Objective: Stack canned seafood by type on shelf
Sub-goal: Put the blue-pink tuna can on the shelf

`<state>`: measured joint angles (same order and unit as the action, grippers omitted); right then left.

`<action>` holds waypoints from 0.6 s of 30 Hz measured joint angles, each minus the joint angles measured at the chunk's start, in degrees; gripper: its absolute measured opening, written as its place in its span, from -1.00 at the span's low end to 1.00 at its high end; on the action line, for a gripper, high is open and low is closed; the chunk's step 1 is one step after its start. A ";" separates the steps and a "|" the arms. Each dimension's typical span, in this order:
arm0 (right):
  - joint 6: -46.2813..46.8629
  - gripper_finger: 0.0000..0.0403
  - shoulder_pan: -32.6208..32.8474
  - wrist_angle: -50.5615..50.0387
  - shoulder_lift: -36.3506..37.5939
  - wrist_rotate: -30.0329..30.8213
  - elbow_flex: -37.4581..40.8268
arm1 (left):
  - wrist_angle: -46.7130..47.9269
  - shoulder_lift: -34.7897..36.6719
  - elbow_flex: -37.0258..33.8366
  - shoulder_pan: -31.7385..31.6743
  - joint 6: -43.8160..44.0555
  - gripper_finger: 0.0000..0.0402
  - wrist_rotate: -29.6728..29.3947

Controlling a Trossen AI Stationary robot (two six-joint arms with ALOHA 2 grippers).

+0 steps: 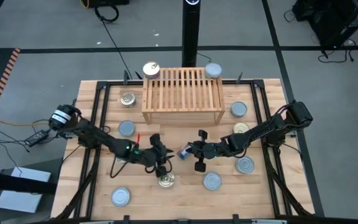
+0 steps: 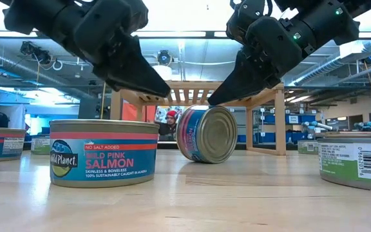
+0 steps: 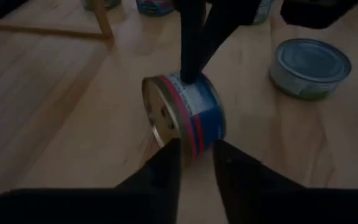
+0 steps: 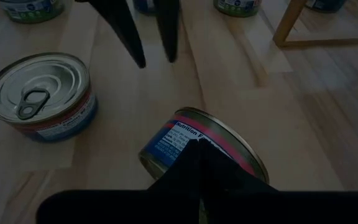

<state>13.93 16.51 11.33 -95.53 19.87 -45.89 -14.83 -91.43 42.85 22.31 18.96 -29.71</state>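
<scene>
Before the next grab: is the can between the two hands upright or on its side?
On its side: the can rests on its rim, lid facing sideways.

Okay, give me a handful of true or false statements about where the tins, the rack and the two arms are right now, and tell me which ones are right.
1. A blue and pink tin lies on its side on the table between the two tools. True.
2. The right tool has its fingers spread wide. False: its fingers are shut, with the tips at the tipped tin.
3. Two tins sit at the back corners of the wooden rack. True: one with a gold lid, one with a silver lid.
4. The left tool is lifting the salmon tin. False: that tin stands upright on the table, and this tool holds nothing.
</scene>
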 joint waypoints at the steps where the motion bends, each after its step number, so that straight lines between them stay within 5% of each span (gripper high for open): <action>1: 0.00 -0.96 0.00 -0.02 0.00 -0.02 0.00 | -0.81 -0.36 0.00 -0.02 0.33 -0.38 -0.03; 10: 0.00 -0.96 0.00 -0.15 0.00 -0.02 0.00 | -7.16 -4.63 0.00 0.00 2.27 0.25 -1.80; 18: 0.02 -0.96 0.00 -0.24 0.00 -0.02 -0.02 | -9.37 -9.49 2.36 0.00 2.34 0.54 -2.52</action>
<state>13.96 16.51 11.09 -95.53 19.86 -45.91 -24.20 -100.92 45.21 22.31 21.30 -32.22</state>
